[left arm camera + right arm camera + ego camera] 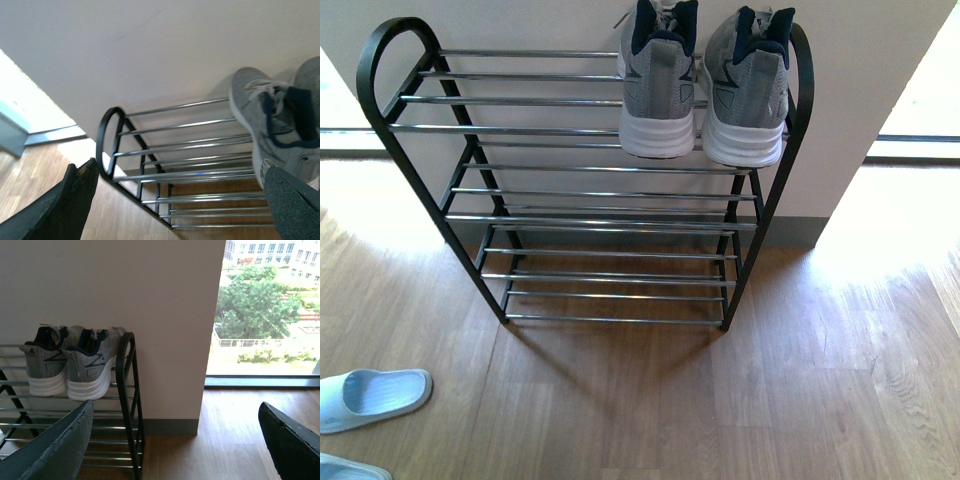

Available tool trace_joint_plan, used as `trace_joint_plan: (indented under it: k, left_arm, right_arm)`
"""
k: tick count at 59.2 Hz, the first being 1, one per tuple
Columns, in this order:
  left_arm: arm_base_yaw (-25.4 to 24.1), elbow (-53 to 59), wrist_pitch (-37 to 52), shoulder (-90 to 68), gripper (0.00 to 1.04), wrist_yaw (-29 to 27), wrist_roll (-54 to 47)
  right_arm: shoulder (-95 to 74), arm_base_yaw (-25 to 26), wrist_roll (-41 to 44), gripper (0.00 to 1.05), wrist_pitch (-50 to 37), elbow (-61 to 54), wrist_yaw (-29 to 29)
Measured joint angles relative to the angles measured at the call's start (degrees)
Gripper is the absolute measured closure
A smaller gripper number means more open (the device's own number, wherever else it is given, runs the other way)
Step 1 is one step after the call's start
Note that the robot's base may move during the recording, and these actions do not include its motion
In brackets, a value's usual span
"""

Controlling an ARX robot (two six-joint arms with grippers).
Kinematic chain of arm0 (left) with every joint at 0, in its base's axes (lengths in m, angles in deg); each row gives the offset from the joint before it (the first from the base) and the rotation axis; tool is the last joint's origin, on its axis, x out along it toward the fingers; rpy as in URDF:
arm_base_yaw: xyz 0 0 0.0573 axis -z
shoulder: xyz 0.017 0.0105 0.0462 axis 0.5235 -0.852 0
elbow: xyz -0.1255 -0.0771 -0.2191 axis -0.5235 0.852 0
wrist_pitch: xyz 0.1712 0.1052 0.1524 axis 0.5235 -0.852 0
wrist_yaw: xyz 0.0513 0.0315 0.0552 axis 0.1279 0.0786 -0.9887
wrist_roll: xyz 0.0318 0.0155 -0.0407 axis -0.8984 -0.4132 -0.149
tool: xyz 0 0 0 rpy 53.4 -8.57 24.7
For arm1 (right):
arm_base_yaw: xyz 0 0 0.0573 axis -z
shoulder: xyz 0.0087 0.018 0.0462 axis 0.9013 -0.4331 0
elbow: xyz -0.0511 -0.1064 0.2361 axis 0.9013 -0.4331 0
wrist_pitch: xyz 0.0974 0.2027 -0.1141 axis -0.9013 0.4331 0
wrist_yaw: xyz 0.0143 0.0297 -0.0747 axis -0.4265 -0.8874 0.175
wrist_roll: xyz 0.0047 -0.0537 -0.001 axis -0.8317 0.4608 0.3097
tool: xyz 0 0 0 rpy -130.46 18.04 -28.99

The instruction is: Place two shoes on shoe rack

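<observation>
Two grey knit shoes with white soles and navy collars stand side by side on the top tier of the shoe rack [570, 130], at its right end: one shoe [658, 85] and the other [748, 95], heels toward me. Neither arm appears in the front view. In the left wrist view the left gripper [185, 200] is open with nothing between its fingers, facing the rack [165, 150] and a shoe [265, 135]. The right wrist view has the right gripper [182, 440] open and empty, back from the rack's right upright [127, 390]; both shoes [90, 367] sit there on top.
The rack stands against a white wall [520, 25] on a wooden floor [720, 400]. A pale slipper [370, 397] lies on the floor at the left, with the edge of another [345, 468] below it. A window [270, 310] is right of the wall.
</observation>
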Motion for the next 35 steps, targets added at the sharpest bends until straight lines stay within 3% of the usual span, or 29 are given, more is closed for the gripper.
trace_joint_plan:
  k: [17, 21, 22, 28, 35]
  left_arm:
    - [3.5, 17.8, -4.3, 22.8, 0.09, -18.2, 17.0]
    - [3.6, 19.0, -4.8, 24.9, 0.09, -19.5, 19.8]
    - [3.6, 19.2, -4.4, 25.0, 0.1, -18.9, 19.4]
    - [-0.4, 26.7, 11.2, 28.7, 0.27, -1.2, 11.6]
    - [-5.5, 33.0, 15.5, 34.8, 0.46, 9.3, 6.2]
  right_arm:
    - [0.0, 0.0, 0.0, 0.09, 0.0, 0.0, 0.0]
    - [0.0, 0.0, 0.0, 0.09, 0.0, 0.0, 0.0]
    - [0.0, 0.0, 0.0, 0.09, 0.0, 0.0, 0.0]
    - [0.0, 0.0, 0.0, 0.09, 0.0, 0.0, 0.0]
    - [0.0, 0.0, 0.0, 0.09, 0.0, 0.0, 0.0]
